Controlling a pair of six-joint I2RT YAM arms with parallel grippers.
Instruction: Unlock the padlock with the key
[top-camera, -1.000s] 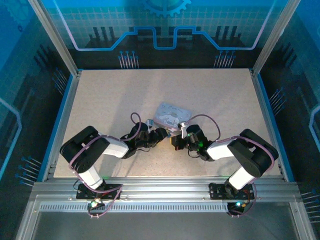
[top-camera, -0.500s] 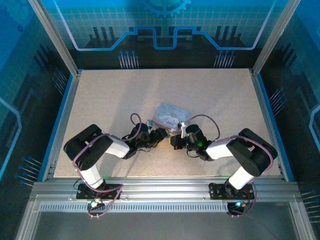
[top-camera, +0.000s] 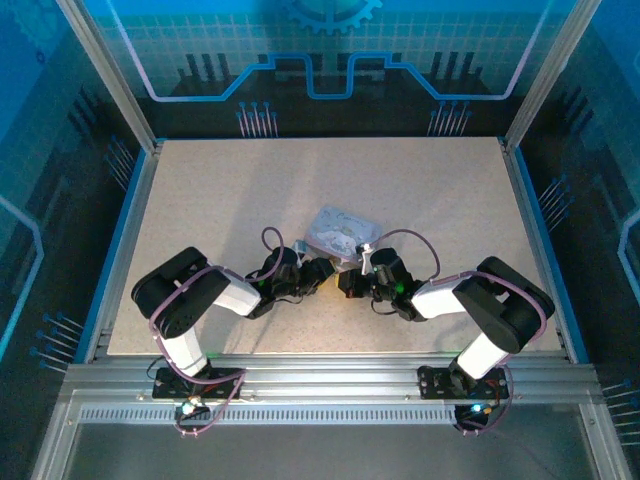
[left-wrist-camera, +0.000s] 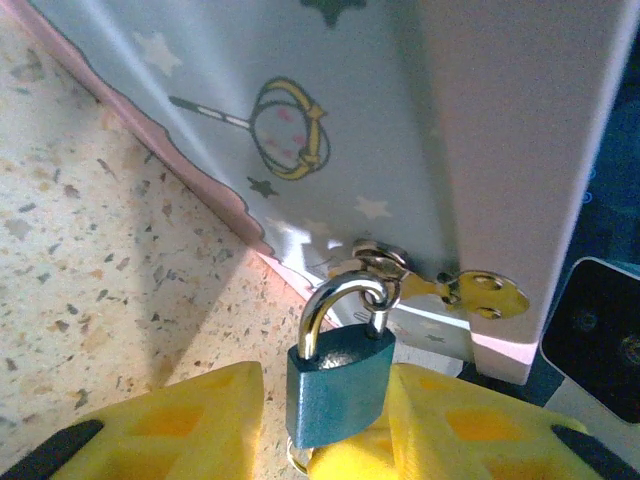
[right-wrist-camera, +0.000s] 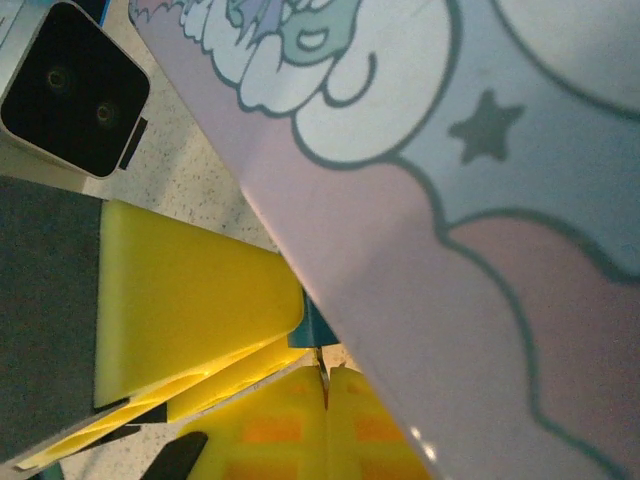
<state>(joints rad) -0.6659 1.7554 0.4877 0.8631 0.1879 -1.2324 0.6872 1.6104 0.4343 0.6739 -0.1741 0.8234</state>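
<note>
Left wrist: left gripper (left-wrist-camera: 325, 385) parted, straddling padlock (left-wrist-camera: 338, 392), bottom centre, hung on box (left-wrist-camera: 300, 100) hasp (left-wrist-camera: 478, 292).
Right wrist: right gripper (right-wrist-camera: 325, 378) clenched beside box, contents unclear.

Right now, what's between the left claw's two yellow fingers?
The padlock, hanging from the box, as the left wrist view shows.

Tin box (top-camera: 340, 235): pastel blue with pink trim, printed with stars, a wand and cloud shapes; lies on the table near the middle, toward the near edge
Hasp (left-wrist-camera: 470, 292): gold-coloured metal tab with two holes; sits low on the box's side wall, by a corner
Table (top-camera: 250, 190): pale speckled top; blue strips along left and right edges
Frame (top-camera: 320, 385): aluminium rails across the near edge
Backdrop (top-camera: 330, 60): blue panel; grid and gear outline
</note>
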